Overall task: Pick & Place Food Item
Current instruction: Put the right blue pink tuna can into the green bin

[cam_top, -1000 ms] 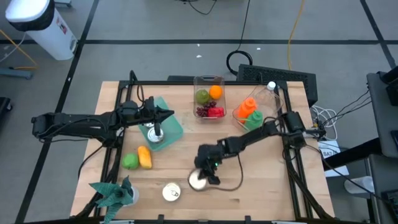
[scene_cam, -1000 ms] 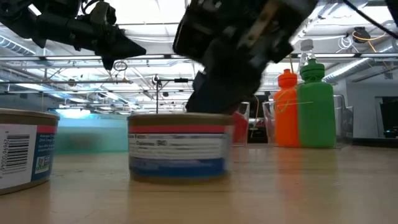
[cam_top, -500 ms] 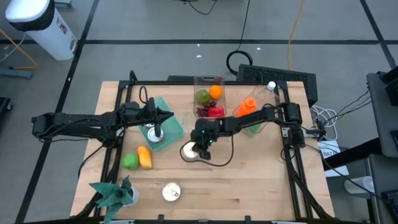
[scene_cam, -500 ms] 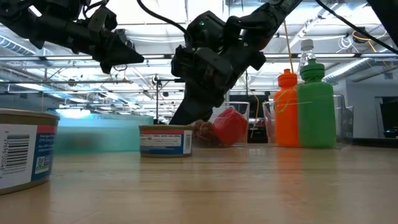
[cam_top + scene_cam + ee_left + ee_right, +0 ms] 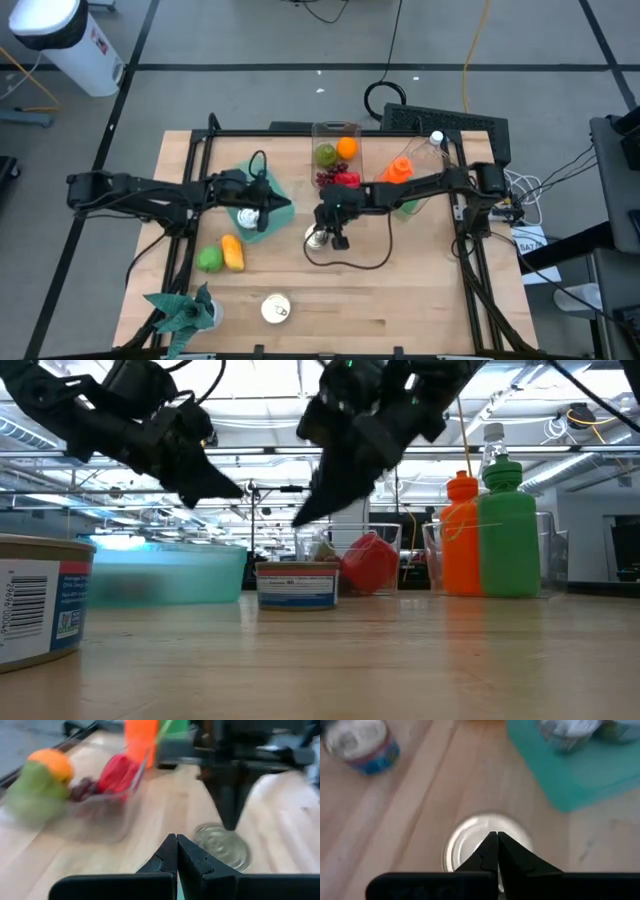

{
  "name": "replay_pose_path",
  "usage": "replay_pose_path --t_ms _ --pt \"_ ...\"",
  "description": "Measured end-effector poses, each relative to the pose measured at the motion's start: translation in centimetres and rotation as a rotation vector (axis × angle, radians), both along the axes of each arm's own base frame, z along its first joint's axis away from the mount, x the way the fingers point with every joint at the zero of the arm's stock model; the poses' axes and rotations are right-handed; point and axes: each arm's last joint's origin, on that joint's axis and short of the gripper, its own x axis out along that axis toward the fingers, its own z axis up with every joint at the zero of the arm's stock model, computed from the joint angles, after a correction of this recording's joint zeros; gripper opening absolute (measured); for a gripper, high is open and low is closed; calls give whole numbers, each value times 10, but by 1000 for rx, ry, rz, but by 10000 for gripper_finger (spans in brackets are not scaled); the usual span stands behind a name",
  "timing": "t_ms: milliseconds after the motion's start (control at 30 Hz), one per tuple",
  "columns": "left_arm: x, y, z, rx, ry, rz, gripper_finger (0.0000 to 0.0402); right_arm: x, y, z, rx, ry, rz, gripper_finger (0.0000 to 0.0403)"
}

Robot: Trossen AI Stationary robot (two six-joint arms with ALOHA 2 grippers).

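A flat tin can [image 5: 318,238] stands upright on the wooden table, in front of the clear box of fruit [image 5: 336,160]. The low view shows the same can [image 5: 297,585]. My right gripper [image 5: 300,520] is shut and slants down, its tips a little above the can's lid [image 5: 470,840], clear of it. My left gripper [image 5: 283,207] is shut too. It hovers over the teal tray [image 5: 170,575], pointing toward the can [image 5: 222,845].
A second can [image 5: 275,308] and a green paper plant [image 5: 185,312] stand near the front edge. A green fruit [image 5: 209,259] and a yellow one [image 5: 232,252] lie left of centre. Orange and green bottles [image 5: 490,530] stand far right. Another can [image 5: 248,216] rests on the tray.
The tin can has slid from near the front edge toward the far edge with my right gripper beside it. It now rests before the fruit box. My right gripper has then risen off it, still shut. My left gripper has sunk and tipped down over the tray.
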Motion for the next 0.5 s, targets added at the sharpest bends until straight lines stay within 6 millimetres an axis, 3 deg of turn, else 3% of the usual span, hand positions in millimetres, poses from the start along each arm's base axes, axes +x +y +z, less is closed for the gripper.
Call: replay_pose_path --t_ms 67,500 --pt "3 1 2 -7 -48 -48 3 -4 -1 6 -9 -12 -19 0" --pt "4 1 -2 -31 -26 -142 3 -27 7 -32 -42 91 -217 0"
